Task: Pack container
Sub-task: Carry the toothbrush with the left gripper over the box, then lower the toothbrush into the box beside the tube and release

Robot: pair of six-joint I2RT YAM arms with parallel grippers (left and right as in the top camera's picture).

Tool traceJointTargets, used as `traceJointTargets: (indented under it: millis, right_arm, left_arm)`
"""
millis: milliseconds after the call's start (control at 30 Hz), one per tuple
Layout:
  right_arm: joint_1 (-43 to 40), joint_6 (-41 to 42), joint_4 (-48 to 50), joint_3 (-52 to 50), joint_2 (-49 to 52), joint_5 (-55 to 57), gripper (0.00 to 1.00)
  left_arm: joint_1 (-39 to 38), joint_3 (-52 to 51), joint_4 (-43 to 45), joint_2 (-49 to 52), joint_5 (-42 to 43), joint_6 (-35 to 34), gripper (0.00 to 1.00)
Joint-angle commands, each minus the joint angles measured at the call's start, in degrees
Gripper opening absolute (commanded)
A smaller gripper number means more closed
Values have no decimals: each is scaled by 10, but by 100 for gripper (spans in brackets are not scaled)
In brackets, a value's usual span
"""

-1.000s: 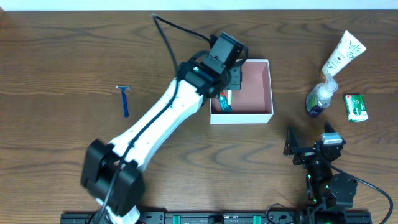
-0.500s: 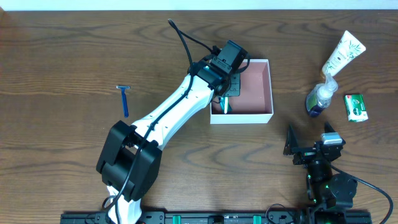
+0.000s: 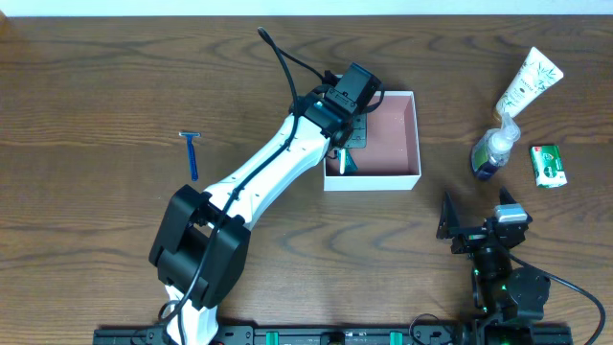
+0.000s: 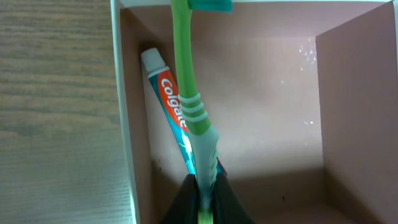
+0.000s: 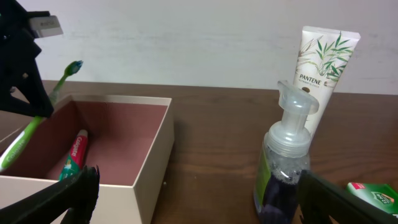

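Observation:
The container (image 3: 374,180) is a white-walled box with a pink-brown inside, right of the table's centre. A Colgate toothpaste tube (image 4: 169,106) lies along its left wall. My left gripper (image 3: 347,120) hangs over the container's left part. In the left wrist view it (image 4: 205,183) is shut on the middle of a green toothbrush (image 4: 186,81). The toothbrush slants over the tube, head toward the far wall. The right wrist view shows the toothbrush (image 5: 31,130) tilted above the container (image 5: 155,162). My right gripper (image 3: 474,225) is open and empty, near the front edge.
A blue razor (image 3: 192,153) lies at the left. At the right are a white lotion tube (image 3: 527,81), a pump foam bottle (image 3: 493,151) and a green soap box (image 3: 548,165). The bottle (image 5: 286,168) stands close in front of the right gripper.
The left arm has swung and its gripper moved lower over the container with the toothbrush. It has barely moved in the last half second. The right arm is still.

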Motion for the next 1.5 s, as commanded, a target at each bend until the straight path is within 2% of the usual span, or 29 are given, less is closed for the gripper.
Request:
traceJointTargets:
  millis: [0,333,1200,1300,1467]
  right_arm:
    - [6,-10,-1,-2,-3,4,99]
    - [6,-10,-1,-2,-3,4,99]
    - [6,-10,-1,-2,-3,4,99]
    - [6,-10,-1,-2,-3,4,99]
    - [6,-10,-1,-2,-3,4,99]
  left_arm:
    - [0,-3,8,21,-16,27,6]
    - [0,-3,15,36,-16,93,6]
    - [0,-4,4,70,0,78,8]
    - [0,-4,4,70,0,78,14]
    - [0,-4,5,70,0,78,14]
